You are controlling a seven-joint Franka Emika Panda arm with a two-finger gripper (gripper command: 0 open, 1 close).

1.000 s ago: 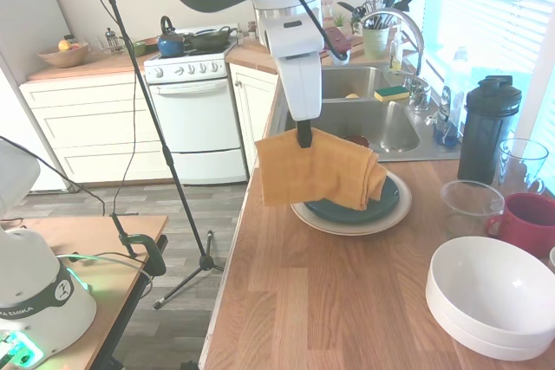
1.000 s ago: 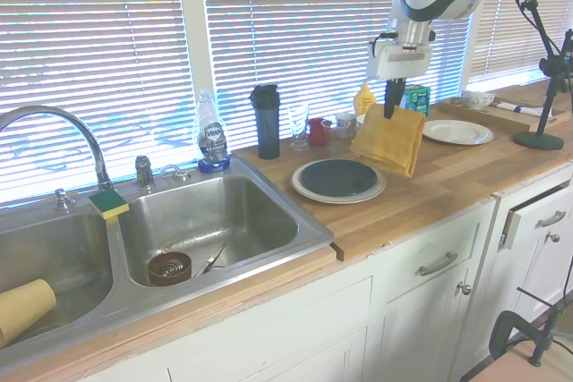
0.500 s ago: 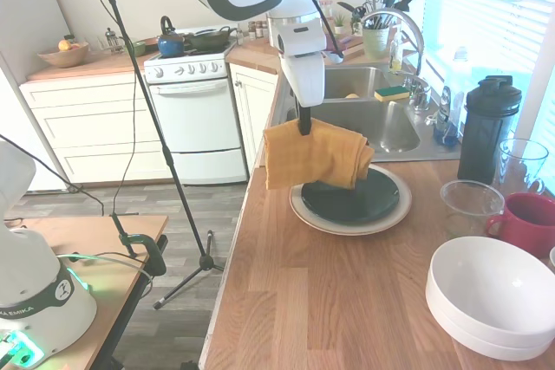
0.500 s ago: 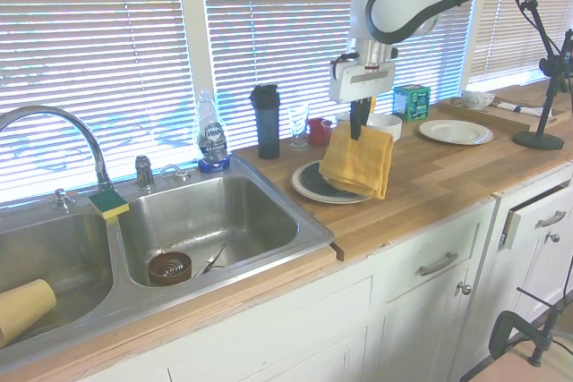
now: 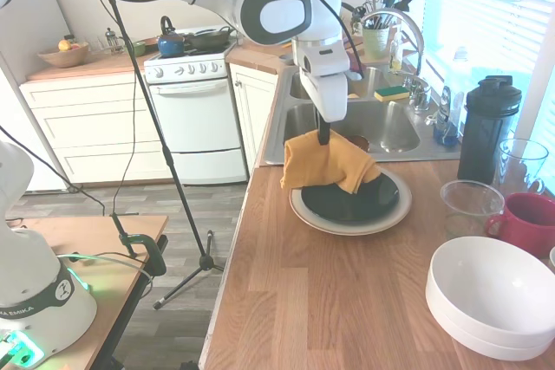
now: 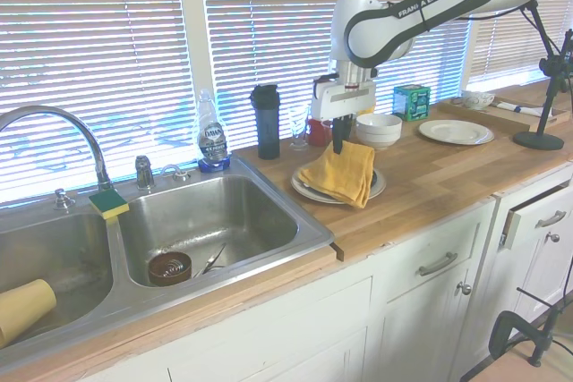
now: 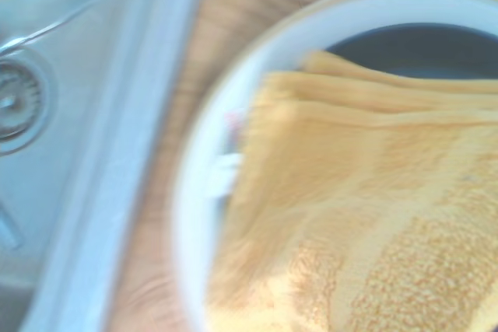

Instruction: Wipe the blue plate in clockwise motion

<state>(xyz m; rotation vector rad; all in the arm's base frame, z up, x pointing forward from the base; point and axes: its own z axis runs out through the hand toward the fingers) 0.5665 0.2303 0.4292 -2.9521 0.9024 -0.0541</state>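
The blue plate lies on a larger cream plate on the wooden counter, close to the sink. My gripper is shut on a yellow cloth that hangs down over the plate's sink-side edge. From the other side, the cloth covers most of the blue plate, and my gripper holds its top. The wrist view shows the cloth draped over the cream plate's rim, with a dark strip of the blue plate beyond.
The steel sink lies just beyond the plates. Stacked white bowls, a clear cup, a red mug and a black shaker bottle stand on the counter to the right. Another white plate sits further along.
The arm has carried the cloth toward the sink and lowered it, so it now hangs over the plate's sink-side edge instead of in the air beside it.
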